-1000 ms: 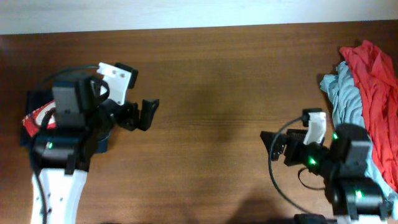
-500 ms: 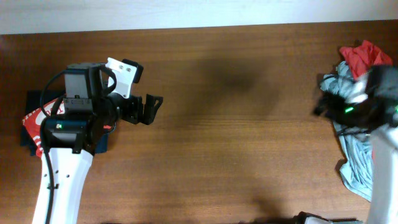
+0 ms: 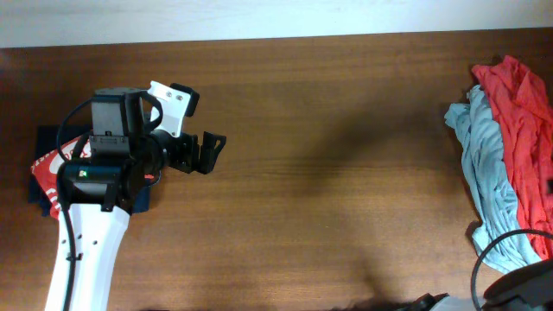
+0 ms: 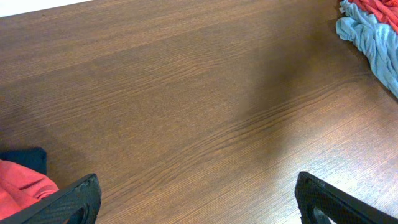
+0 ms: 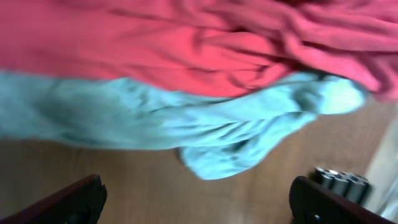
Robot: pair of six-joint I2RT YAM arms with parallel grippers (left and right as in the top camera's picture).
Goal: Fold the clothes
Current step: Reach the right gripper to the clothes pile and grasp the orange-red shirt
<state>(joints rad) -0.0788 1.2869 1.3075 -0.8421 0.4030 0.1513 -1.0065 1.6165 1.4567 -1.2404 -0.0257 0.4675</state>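
Since shirt heap (image 3: 505, 147) lies lengthwise along right edge of desk (image 3: 328, 173), right gripper (image 5: 199, 202) nearer, jaws spread, heap just ahead; left gripper (image 3: 207, 154), spread too, well apart.

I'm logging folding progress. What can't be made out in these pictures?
Folded stack: overhead, the left arm covers most; shirt count unclear.
Loose pile: overhead, cut off by the right edge.
Right gripper: overhead, off the right edge.
Any lettering on the pile: right wrist view is blurred.
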